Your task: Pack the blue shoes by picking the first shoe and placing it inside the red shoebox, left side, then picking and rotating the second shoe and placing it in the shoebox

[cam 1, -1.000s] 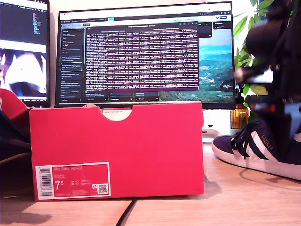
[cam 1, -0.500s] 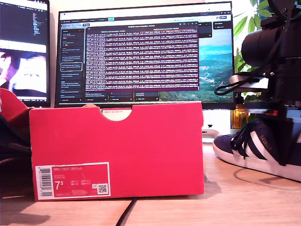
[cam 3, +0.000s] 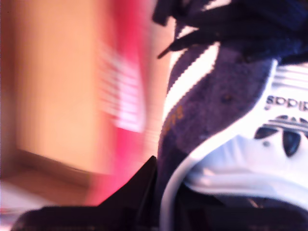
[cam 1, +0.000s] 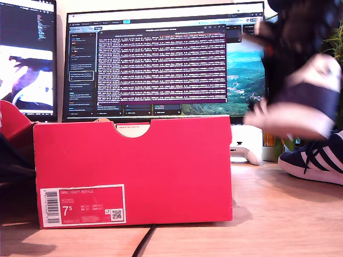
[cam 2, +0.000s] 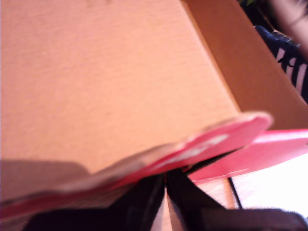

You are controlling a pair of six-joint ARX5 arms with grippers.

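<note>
The red shoebox (cam 1: 134, 160) stands on the desk at the exterior view's centre-left, label and notch facing the camera. One blue shoe (cam 1: 303, 101) hangs blurred in the air at the exterior view's right. My second gripper (cam 3: 163, 192) is shut on this shoe (cam 3: 216, 96) near the heel, and the box (cam 3: 127, 72) streaks past beside it. The other blue shoe (cam 1: 316, 160) lies on the desk at the exterior view's right edge. My first gripper (cam 2: 166, 192) is shut on a red cardboard flap (cam 2: 202, 147), above the brown cardboard inside (cam 2: 110, 72).
Two monitors (cam 1: 166, 59) stand behind the box. A white game controller (cam 1: 244, 152) lies between the box and the resting shoe. A plant (cam 1: 336, 48) fills the exterior view's far right. A dark cable (cam 1: 143, 242) runs under the box front.
The shoe that lay on the desk at the exterior view's right has been lifted and swung up towards the box. The other shoe behind it has come into sight.
</note>
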